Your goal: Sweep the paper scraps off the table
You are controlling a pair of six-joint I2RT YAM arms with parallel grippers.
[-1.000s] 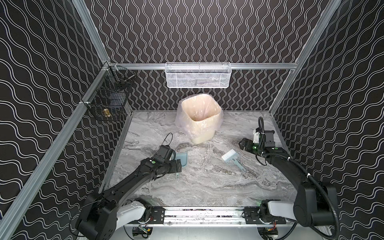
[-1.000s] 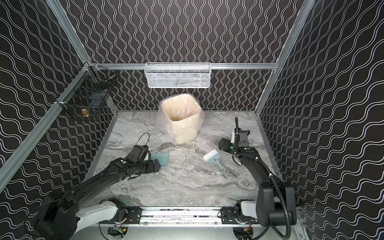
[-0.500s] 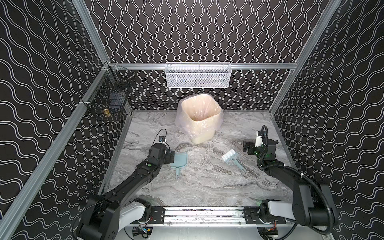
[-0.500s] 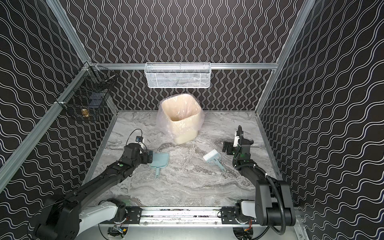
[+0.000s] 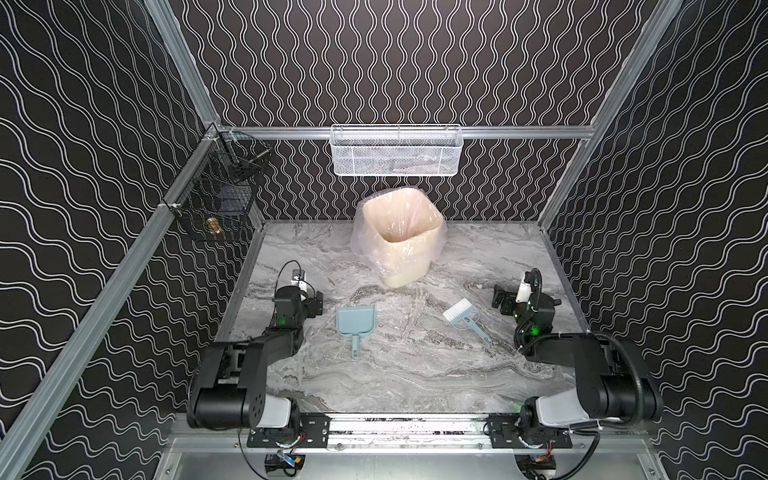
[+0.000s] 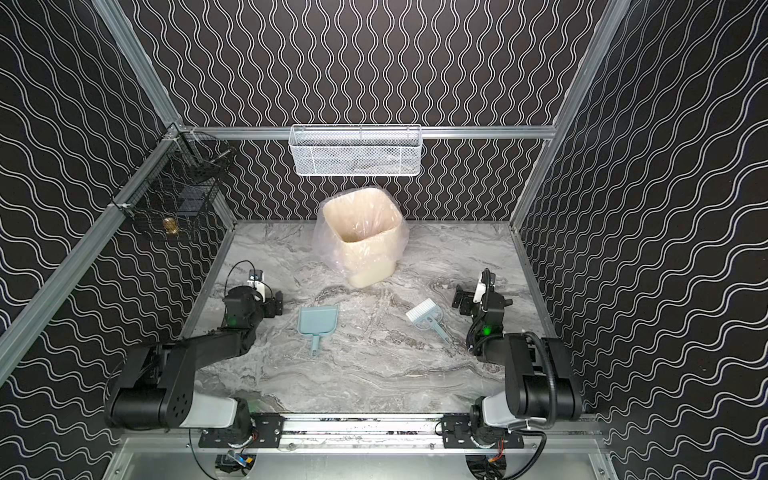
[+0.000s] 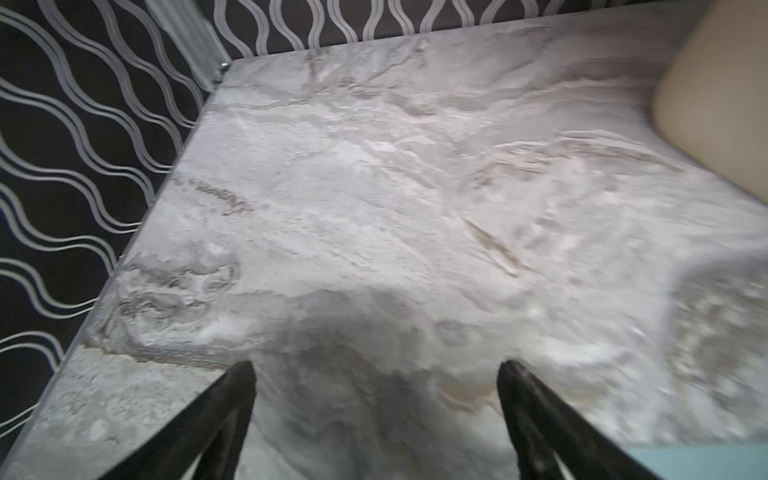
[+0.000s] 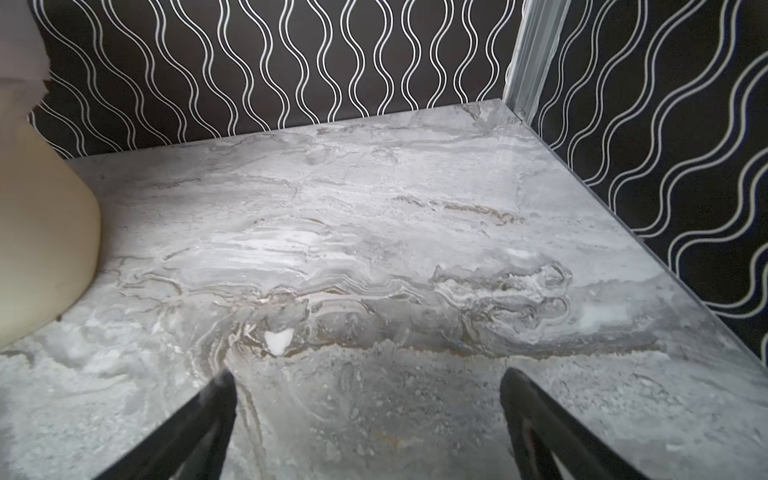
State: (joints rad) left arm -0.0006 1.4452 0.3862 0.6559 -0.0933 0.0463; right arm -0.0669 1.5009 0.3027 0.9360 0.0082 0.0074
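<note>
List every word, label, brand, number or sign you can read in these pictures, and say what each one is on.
No text can be read anywhere.
The dustpan, brush, bin and white wire basket show no print.
Whatever is in the black wire basket is too small to tell.
Both wrist views show table, patterned wall and part of the bin.

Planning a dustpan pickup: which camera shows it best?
A top view: in both top views the dustpan lies whole, handle included. The left wrist view catches only a blue corner; the right wrist view shows none.
</note>
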